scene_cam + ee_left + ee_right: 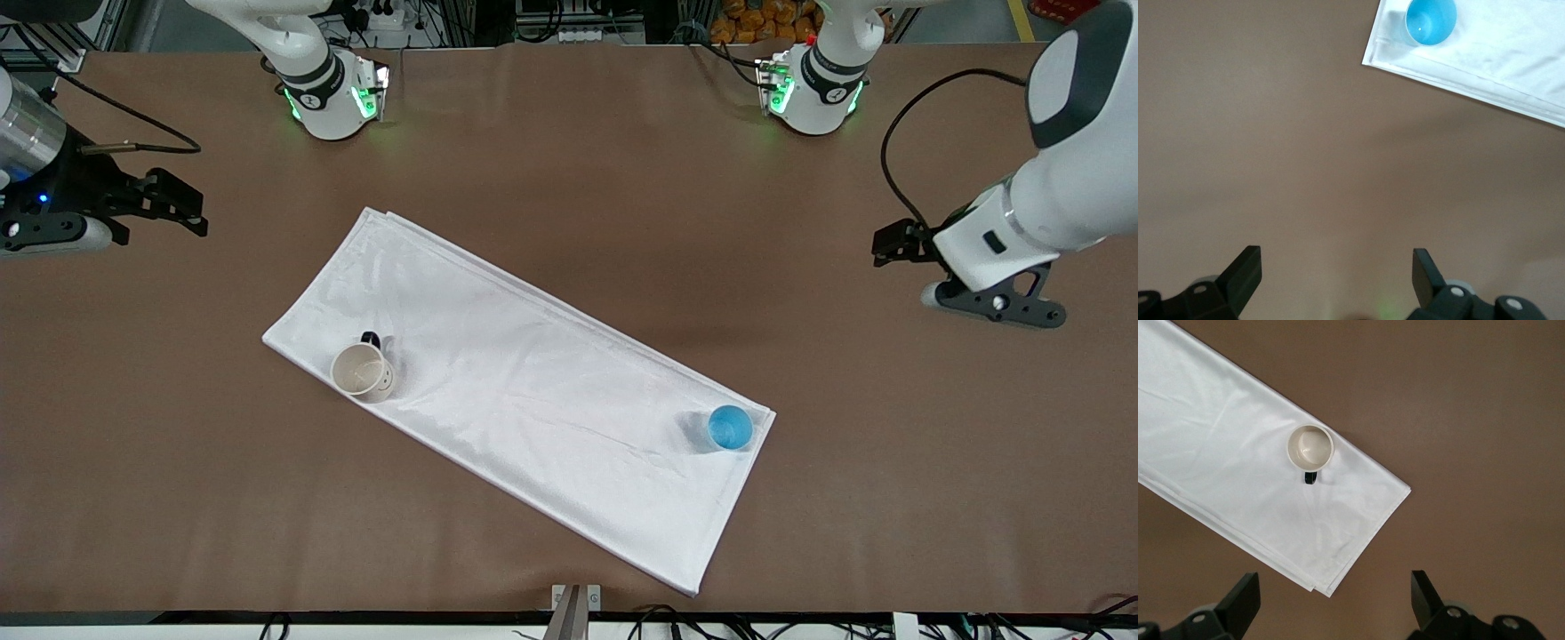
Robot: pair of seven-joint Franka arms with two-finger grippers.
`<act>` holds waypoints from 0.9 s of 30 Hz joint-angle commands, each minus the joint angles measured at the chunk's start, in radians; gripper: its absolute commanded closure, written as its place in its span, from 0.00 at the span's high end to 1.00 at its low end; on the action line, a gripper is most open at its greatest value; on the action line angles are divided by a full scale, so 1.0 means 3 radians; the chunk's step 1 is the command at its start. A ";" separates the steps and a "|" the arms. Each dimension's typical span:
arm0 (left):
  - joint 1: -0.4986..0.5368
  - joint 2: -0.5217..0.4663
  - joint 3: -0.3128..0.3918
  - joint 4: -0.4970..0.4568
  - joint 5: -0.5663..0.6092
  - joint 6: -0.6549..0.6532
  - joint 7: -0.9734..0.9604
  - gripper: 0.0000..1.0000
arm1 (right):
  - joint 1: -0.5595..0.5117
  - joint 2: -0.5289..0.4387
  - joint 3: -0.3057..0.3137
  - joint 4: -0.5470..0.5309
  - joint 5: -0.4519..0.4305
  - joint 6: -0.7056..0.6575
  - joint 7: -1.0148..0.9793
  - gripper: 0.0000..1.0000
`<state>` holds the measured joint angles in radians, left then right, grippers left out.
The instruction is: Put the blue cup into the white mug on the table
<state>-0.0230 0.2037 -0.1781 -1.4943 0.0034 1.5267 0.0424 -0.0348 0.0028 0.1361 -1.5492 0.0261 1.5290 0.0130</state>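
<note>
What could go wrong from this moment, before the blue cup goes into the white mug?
The blue cup and the white mug both stand on a loose white cloth, which may drag and tip them. The cup looks only slightly narrower than the mug, so it may catch on the rim.

The high front camera is facing the robots, taking in the whole brown-covered table point(569, 178). Both wrist cameras are looking down from lower down, sharing the long white rectangular cloth point(524, 391) with it.
</note>
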 commanded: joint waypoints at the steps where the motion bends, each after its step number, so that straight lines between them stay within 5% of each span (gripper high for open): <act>1: -0.0021 0.0179 0.0006 0.0072 0.0091 0.0167 -0.0034 1.00 | -0.0002 -0.0045 0.0007 -0.0026 0.0066 -0.0014 -0.0033 1.00; 14: -0.0179 0.0854 0.0001 0.0082 0.0076 0.0898 -0.0397 1.00 | -0.0007 0.0093 0.0007 -0.0210 0.0066 0.0098 -0.0033 1.00; 27: -0.0409 0.1330 0.0006 0.0087 0.0086 0.1726 -0.0949 1.00 | 0.0044 0.0461 0.0109 -0.0629 0.0067 0.0727 0.0104 1.00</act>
<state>-0.1161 0.5486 -0.1793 -1.4938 0.0096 1.9736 -0.1613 -0.0295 0.0882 0.1441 -1.7144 0.0312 1.6939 0.0131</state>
